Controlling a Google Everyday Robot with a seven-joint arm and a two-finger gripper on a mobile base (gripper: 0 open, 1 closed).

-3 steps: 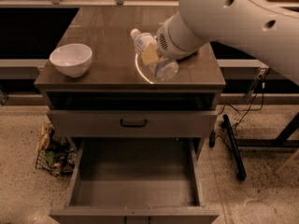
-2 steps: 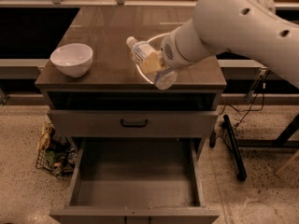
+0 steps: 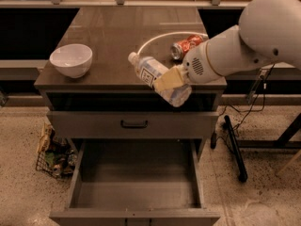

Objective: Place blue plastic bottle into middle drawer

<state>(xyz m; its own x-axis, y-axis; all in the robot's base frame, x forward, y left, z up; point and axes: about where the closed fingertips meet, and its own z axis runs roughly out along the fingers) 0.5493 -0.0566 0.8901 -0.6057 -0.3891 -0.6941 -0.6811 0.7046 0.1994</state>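
Bottle (image 3: 148, 71): tilted, cap pointing left, held in the air over the near edge of the surface (image 3: 108, 32). Tool (image 3: 165, 83): clamped on bottle. Can (image 3: 186, 46): lying just beyond. Bowl (image 3: 70, 59): left.

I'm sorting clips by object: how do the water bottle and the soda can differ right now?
The bottle is clear with a white cap and a pale label; the can is orange-red. The bottle is held tilted in the air by the claw, over the front edge of the cabinet top; the can lies on its side on that top. The bottle is longer than the can. Neither stands upright.
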